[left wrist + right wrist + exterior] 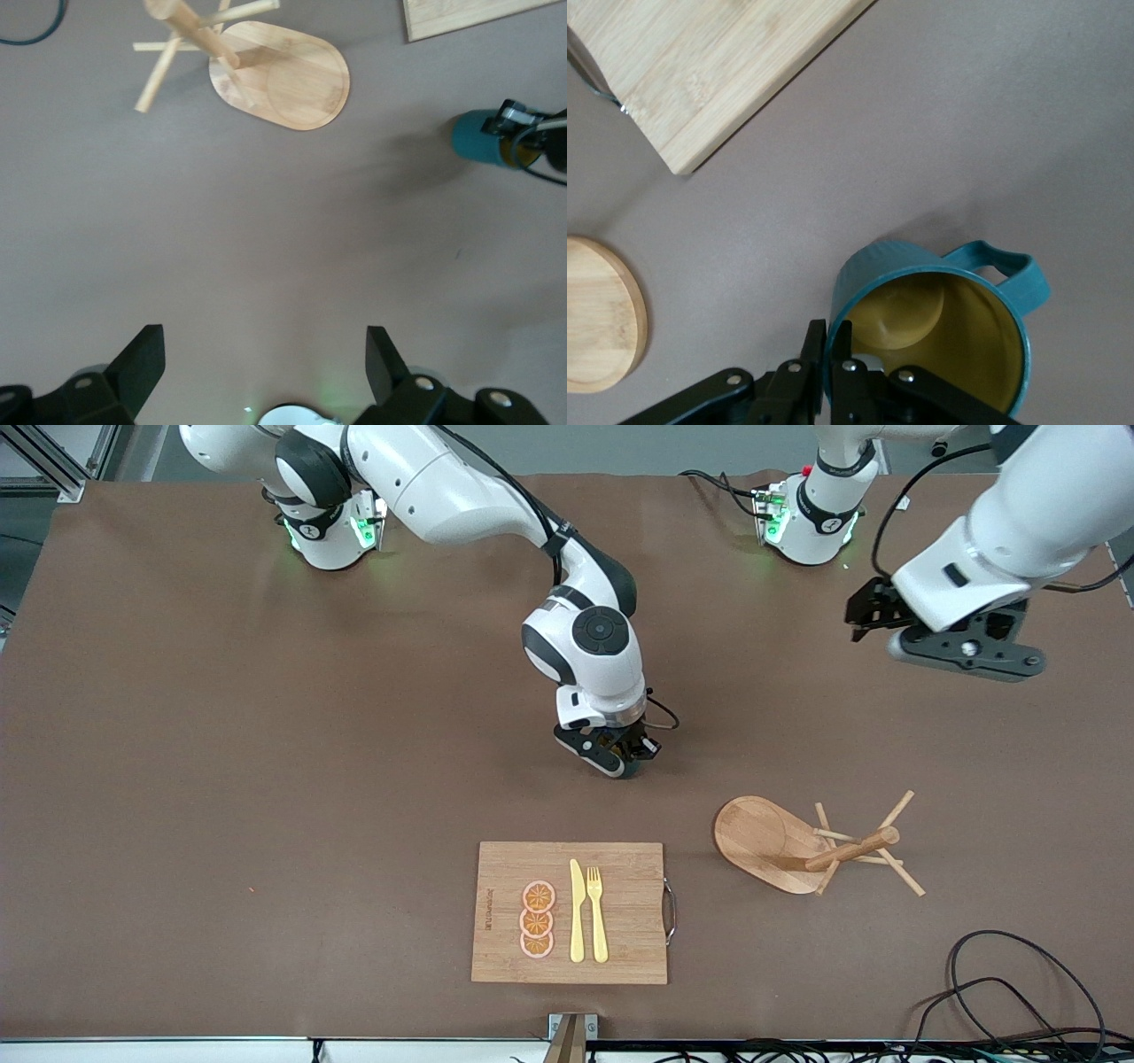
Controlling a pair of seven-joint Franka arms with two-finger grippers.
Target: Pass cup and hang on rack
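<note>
1. Right gripper (620, 760): low over the middle of the table (266, 779), just farther from the front camera than the cutting board (620, 921). Its fingers are pinched on the rim wall of the cup (930, 336), one finger inside and one outside.
2. The cup: dark teal, tan-yellow inside, mouth up, handle (1005, 266) pointing away from the pinching fingers. In the front view the gripper hides it almost wholly. Whether it rests on the table or is just lifted cannot be told.
3. Left gripper (877, 615): in the air over the table toward the left arm's end, fingers spread wide, holding nothing. This arm is moving.
4. The rack (797, 846): stands on its flat base, toward the left arm's end, beside the cutting board; the post (850, 850) is upright and the pegs splay out.
5. Step in hand, as judged: gripping the cup for the pass to the left gripper. A rim pinch is thin, so the cup should be kept level and moved slowly. The handle side should be offered free so the left gripper can take the body.
6. Obstacles: the cutting board carries orange slices (537, 919), a knife (577, 912) and a fork (597, 912) close to the carry path. Loose cables (1019, 974) lie at the near edge.
</note>
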